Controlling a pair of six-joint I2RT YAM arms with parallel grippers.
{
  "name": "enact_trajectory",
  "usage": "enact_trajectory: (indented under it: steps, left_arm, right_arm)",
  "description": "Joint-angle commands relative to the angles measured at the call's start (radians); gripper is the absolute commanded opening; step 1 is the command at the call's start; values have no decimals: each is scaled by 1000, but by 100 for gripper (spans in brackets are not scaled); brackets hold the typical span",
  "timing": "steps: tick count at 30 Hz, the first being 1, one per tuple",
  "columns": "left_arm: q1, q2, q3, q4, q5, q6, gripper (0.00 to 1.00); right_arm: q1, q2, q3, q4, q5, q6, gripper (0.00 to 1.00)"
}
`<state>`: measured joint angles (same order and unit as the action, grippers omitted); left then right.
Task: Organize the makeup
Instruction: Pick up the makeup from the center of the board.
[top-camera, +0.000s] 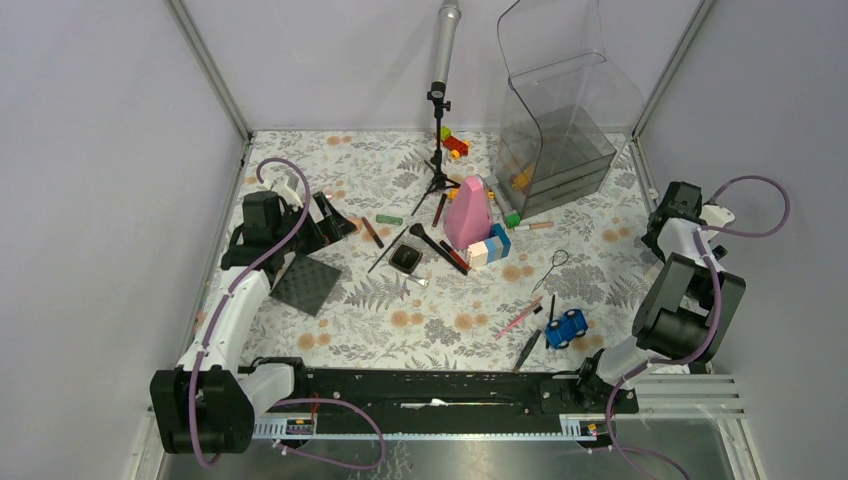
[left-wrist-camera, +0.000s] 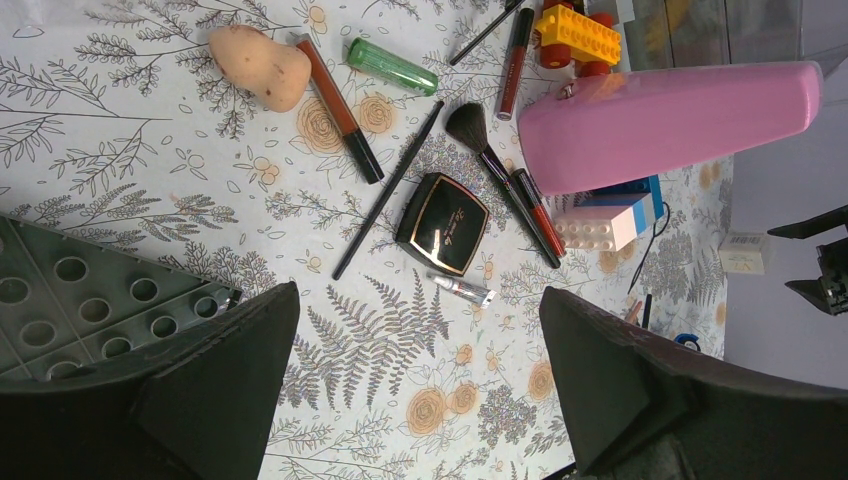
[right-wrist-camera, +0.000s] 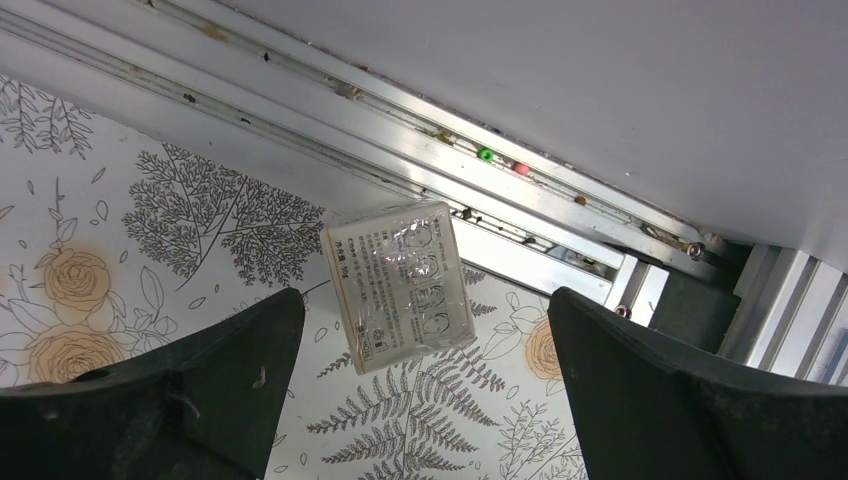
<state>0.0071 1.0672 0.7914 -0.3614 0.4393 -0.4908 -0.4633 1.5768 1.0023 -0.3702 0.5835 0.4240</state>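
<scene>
A floral-print cloth (top-camera: 430, 330) covers the table, which is boxed in by grey panels. Nearest the arm bases, a black pencil (top-camera: 527, 349) lies just beside a blue toy car (top-camera: 566, 327), with a pink pencil (top-camera: 518, 317) a little farther in. Over on the left, a dark square plate (top-camera: 305, 283) with rows of round dimples lies flat.

Just beyond that plate the left gripper (left-wrist-camera: 418, 295) hangs above the cloth, its jaws spread wide and holding nothing. Past it, most of the makeup lies mid-table:
- a black compact (left-wrist-camera: 443, 222) with a small silver tube (left-wrist-camera: 462, 289) just beside it
- a thin brush (left-wrist-camera: 388, 190) near the compact
- a fluffy-headed brush (left-wrist-camera: 500, 175)
- farther on, a peach sponge (left-wrist-camera: 260, 65), then a reddish pencil (left-wrist-camera: 338, 105) just beside it and a green tube (left-wrist-camera: 392, 66)

A pink cone (top-camera: 469, 212) stands by the brushes, with white and blue blocks (top-camera: 490, 247) against its base.

At the table's right edge the right gripper (right-wrist-camera: 420, 300) is likewise spread and empty. It is above a clear wrapped packet (right-wrist-camera: 400, 285) lying by a metal rail (right-wrist-camera: 250, 110).

Along the far side are a tripod (top-camera: 438, 170), some toy bricks (top-camera: 455, 143) and a clear plastic organizer (top-camera: 555, 120).
</scene>
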Motion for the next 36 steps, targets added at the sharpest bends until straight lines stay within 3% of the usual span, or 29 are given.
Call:
enact_trajectory:
  steps: [1, 12, 21, 27, 36]
  left_arm:
    - [-2, -7, 2, 58, 21, 3, 99]
    - [-2, 2, 2, 58, 28, 2, 99]
    - [-22, -3, 5, 58, 24, 3, 98]
    - [-23, -11, 4, 61, 25, 4, 98]
    - [-27, -38, 5, 81, 47, 5, 99]
  right_arm:
    - [-3, -31, -9, -2, 48, 21, 99]
    - [-36, 104, 16, -1, -56, 34, 96]
    - [-37, 43, 13, 12, -121, 26, 60]
    - [-37, -57, 0, 43, -294, 28, 27]
    - [27, -381, -71, 59, -705, 138, 24]
